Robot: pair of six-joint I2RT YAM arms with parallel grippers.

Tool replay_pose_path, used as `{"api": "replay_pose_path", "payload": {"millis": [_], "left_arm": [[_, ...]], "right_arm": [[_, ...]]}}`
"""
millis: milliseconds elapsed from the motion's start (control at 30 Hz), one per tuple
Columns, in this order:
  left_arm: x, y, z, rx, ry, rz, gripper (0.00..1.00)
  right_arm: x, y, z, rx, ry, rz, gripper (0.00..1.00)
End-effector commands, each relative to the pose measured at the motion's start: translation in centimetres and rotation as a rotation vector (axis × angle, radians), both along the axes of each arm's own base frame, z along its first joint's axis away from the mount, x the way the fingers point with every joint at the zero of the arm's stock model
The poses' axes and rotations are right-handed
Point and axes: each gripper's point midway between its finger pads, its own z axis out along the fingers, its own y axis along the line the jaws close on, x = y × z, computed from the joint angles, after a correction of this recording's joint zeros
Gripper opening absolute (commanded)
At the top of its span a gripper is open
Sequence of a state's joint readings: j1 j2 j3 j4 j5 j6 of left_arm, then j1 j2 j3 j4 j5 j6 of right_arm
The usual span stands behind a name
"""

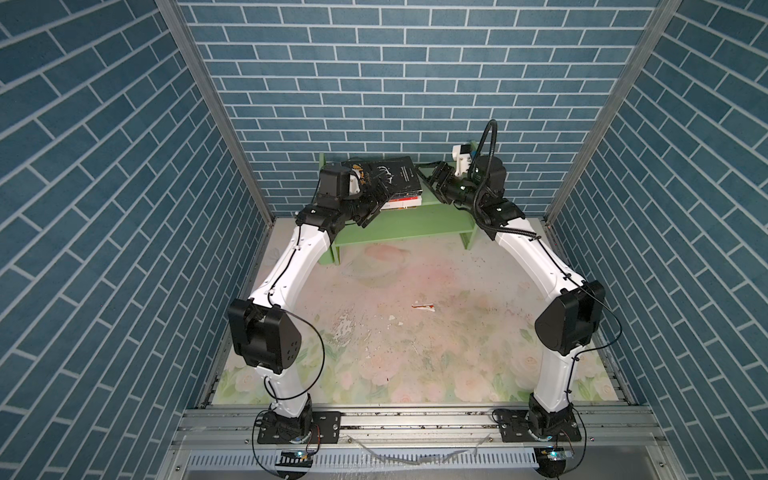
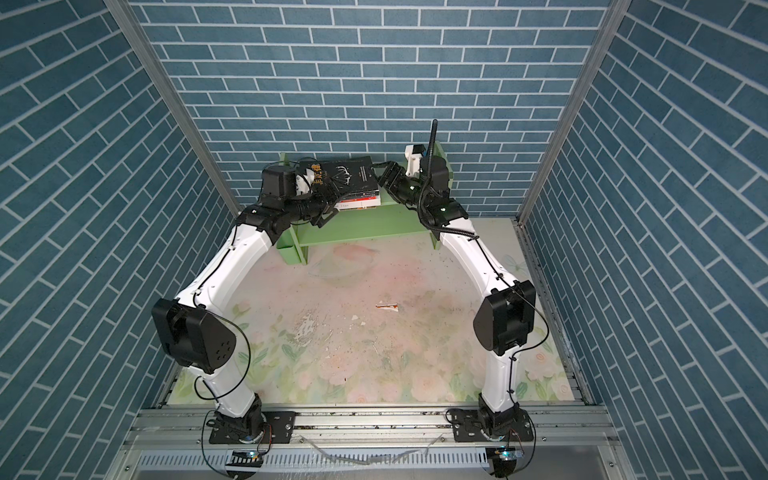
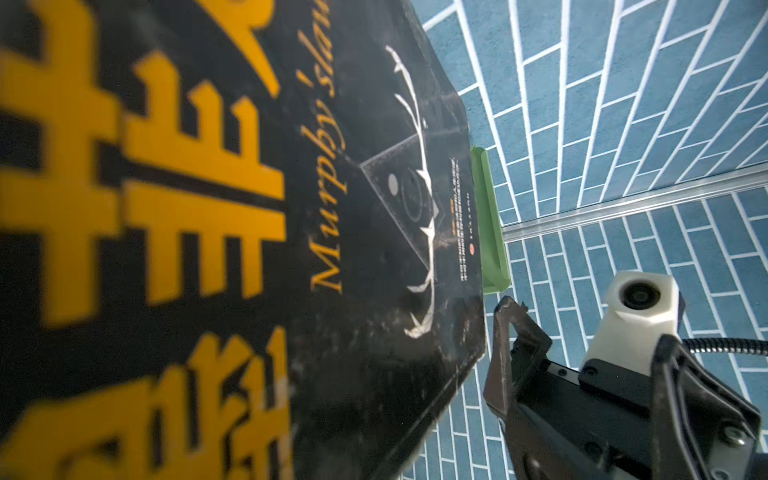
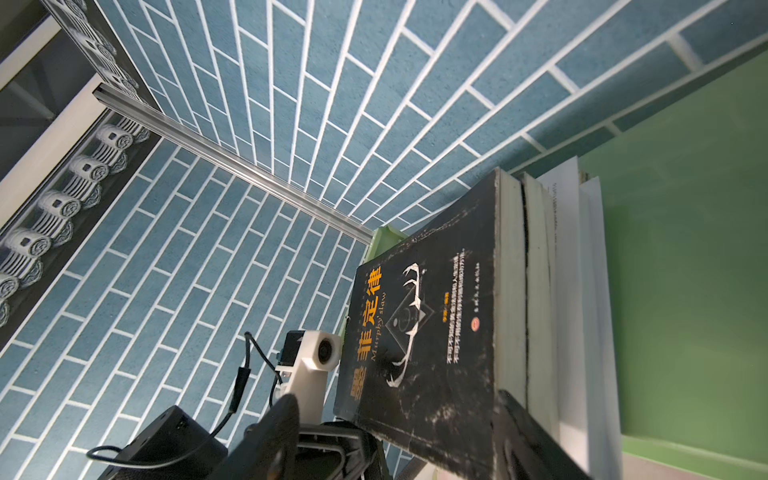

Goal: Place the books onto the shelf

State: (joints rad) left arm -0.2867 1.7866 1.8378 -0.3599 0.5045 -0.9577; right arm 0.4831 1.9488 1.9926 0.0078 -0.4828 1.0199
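The light-green shelf (image 1: 428, 226) (image 2: 374, 226) stands at the back wall. On its upper tier the books lie flat in a stack (image 1: 405, 201) (image 2: 359, 203). On top is a black book with gold characters and antlers (image 1: 395, 172) (image 3: 374, 249) (image 4: 428, 332). My left gripper (image 1: 376, 203) (image 2: 328, 203) is at the stack's left end with its jaws spread wide; its fingers are out of the left wrist view. My right gripper (image 1: 432, 176) (image 4: 407, 436) is open at the right end. It straddles the black book's corner, and one finger (image 4: 282, 436) stands apart from the cover.
Blue brick walls close in the back and both sides. A floral mat (image 1: 395, 332) covers the table, with a small red-and-white scrap (image 1: 423, 306) near its middle. A small green cup (image 2: 287, 246) hangs on the shelf's left side panel.
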Motion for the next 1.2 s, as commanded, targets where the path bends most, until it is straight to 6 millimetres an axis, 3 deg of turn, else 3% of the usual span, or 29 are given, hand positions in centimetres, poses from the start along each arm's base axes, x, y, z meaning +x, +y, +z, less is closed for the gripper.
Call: {"api": "replay_pose_path", "payload": {"millis": [0, 200, 400, 567, 667, 867, 1167], "left_arm": [[1.2, 0.2, 2.2, 0.003, -0.08, 0.038, 1.0], [2.3, -0.3, 2.0, -0.019, -0.055, 0.036, 1.0], [2.0, -0.4, 2.0, -0.071, -0.041, 0.041, 1.0], [1.5, -0.4, 3.9, -0.119, -0.063, 0.017, 1.0], [1.3, 0.6, 5.2, -0.119, -0.095, 0.028, 1.0], [1.8, 2.7, 5.1, -0.123, -0.083, 0.054, 1.0], [1.8, 3.0, 6.6, -0.171, -0.09, 0.031, 1.0]], "right_arm": [[0.2, 0.8, -0.8, -0.019, 0.0, 0.015, 0.74], [0.5, 1.1, -1.0, -0.023, 0.005, 0.02, 0.74], [0.8, 1.3, -1.2, -0.023, 0.006, 0.023, 0.74], [1.0, 1.5, -1.3, -0.02, 0.008, 0.033, 0.74], [0.9, 1.6, -1.4, -0.018, 0.012, 0.037, 0.74], [0.9, 1.8, -1.3, -0.006, 0.015, 0.045, 0.73], [0.6, 2.0, -1.7, -0.007, 0.024, 0.055, 0.74]]}}
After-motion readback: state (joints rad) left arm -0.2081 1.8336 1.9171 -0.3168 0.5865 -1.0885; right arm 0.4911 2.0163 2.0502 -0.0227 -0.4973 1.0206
